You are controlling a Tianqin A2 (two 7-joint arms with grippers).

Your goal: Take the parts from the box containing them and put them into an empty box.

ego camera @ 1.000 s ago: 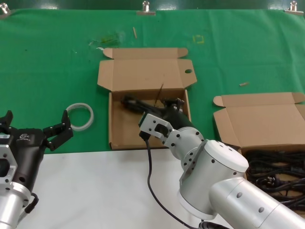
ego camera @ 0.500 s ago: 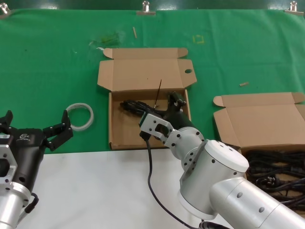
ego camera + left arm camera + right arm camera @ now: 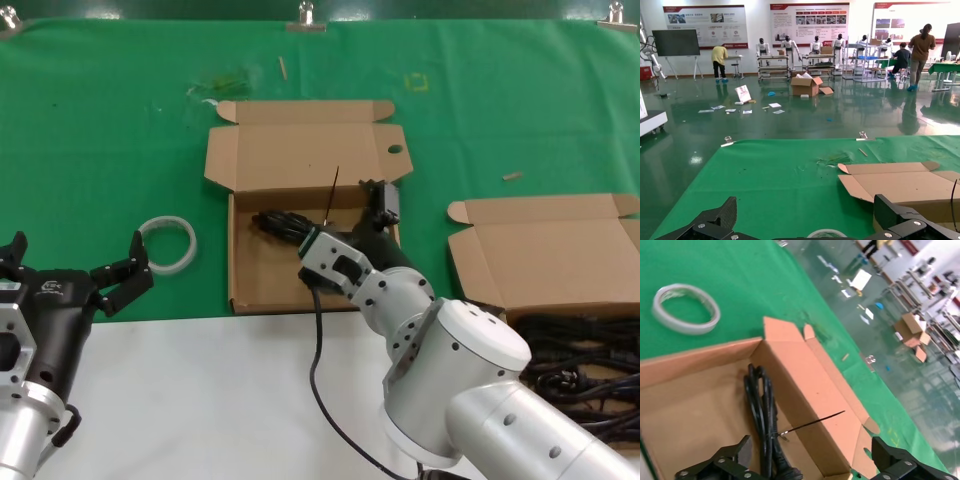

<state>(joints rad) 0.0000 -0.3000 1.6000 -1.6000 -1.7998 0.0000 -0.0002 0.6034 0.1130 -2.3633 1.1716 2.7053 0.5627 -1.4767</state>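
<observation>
One cord (image 3: 285, 222) lies released as right gripper (image 3: 385, 205) has lifted.

A: The bench (image 3: 100, 130) wears a plain green cloth, white along its near edge. Both boxes are brown cardboard, the holed-lid box (image 3: 300, 160) and the plain-lid box (image 3: 560, 250).

B: The cord bundle (image 3: 762, 415) is black. The ring (image 3: 167, 244) is translucent white, and the right end effector (image 3: 385, 205) is black on a silver arm.
</observation>
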